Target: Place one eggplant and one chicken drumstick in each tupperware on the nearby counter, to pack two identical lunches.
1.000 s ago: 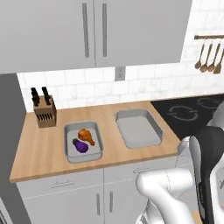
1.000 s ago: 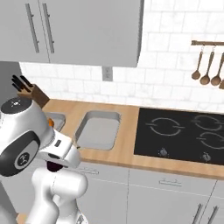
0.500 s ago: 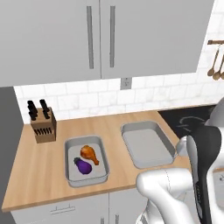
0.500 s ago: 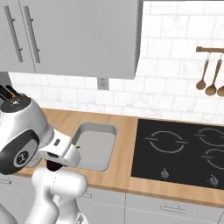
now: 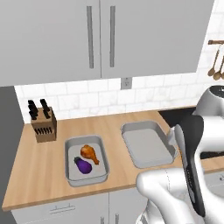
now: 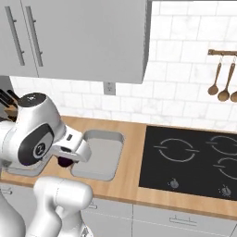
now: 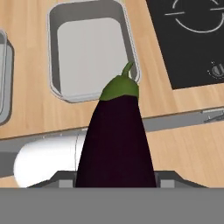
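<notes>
Knife block [image 5: 43, 126] stood at left end of counter [image 5: 39, 175], by wall. Next right, left tray [image 5: 86, 179] held small eggplant [image 5: 82, 166] and chicken drumstick [image 5: 90, 153] side by side, close together. Right tray [image 5: 148, 145] lay near it with bare floor, just beside black stovetop [image 6: 194, 159]. Gripper [image 6: 66, 161] hung over counter's front edge, clenched on second eggplant [image 7: 117, 142], green stem pointing toward right tray [image 7: 89, 48]. Spoons [image 6: 220, 84] hung on wall rail at far right.
</notes>
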Available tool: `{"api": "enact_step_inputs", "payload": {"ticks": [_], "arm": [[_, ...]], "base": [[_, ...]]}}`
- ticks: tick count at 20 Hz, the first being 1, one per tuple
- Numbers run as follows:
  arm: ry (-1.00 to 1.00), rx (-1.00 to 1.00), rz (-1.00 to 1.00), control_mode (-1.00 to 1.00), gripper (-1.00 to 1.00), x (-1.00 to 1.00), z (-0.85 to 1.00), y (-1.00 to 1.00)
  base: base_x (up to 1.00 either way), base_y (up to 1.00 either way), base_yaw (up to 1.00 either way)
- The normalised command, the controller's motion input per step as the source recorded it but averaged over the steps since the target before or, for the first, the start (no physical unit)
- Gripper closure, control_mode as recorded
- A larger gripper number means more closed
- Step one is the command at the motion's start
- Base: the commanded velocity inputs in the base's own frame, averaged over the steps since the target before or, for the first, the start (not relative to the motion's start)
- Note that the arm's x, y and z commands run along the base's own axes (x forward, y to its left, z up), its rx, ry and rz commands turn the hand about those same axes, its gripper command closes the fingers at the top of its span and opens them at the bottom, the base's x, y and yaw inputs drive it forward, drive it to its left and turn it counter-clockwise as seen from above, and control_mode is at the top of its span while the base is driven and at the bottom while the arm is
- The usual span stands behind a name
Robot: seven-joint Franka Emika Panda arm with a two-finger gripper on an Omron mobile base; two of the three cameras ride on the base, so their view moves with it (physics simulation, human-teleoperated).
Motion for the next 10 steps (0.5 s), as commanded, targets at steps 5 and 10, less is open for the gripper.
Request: {"api": "enact_step_inputs", "payload": {"ticks": [5, 10], "arm": [[0.0, 0.0, 0.05, -1.0, 1.0, 1.0, -0.4, 0.08], [0.0, 0.0, 0.07, -1.0, 1.0, 1.0, -0.8, 0.15]], "base": [[0.0, 0.0, 0.0], [0.0, 0.0, 0.0]]}}
